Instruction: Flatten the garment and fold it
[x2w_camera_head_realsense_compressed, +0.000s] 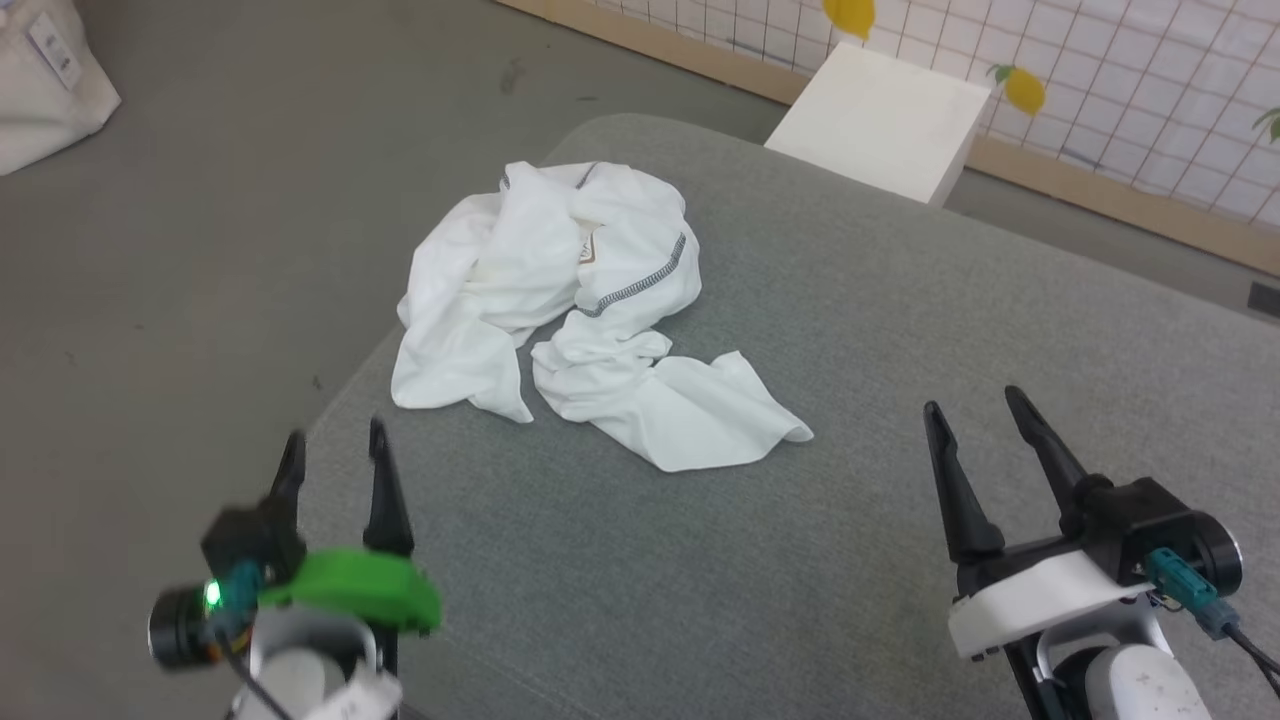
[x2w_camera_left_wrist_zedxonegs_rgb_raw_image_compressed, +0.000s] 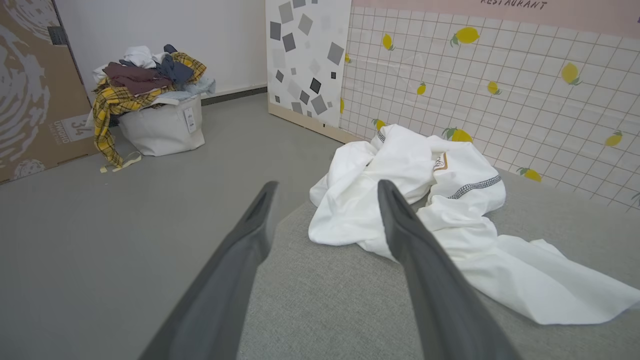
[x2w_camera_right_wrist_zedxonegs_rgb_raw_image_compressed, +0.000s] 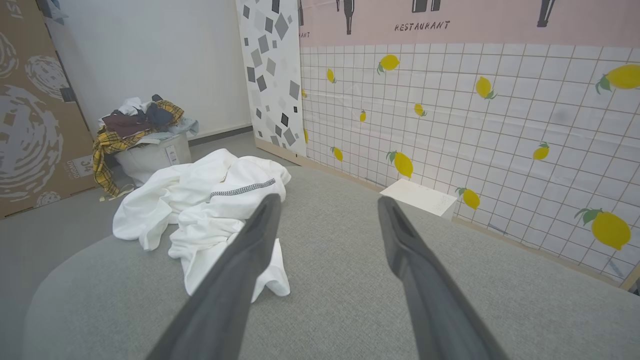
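Though crumpled, garment near table edge

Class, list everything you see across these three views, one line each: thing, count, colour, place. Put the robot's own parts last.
garment: one, white with dark grey stitching, crumpled on the padded surface.
padded surface: one, grey, under the garment.
block: one, white, beside the tiled wall.
basket: one, white, on the floor.
clothes: a heap, mixed colours, in the basket.
tiled wall: one, white with yellow lemons, beyond the surface.
left end effector: one, dark, open, short of the garment.
right end effector: one, dark, open, above bare surface.
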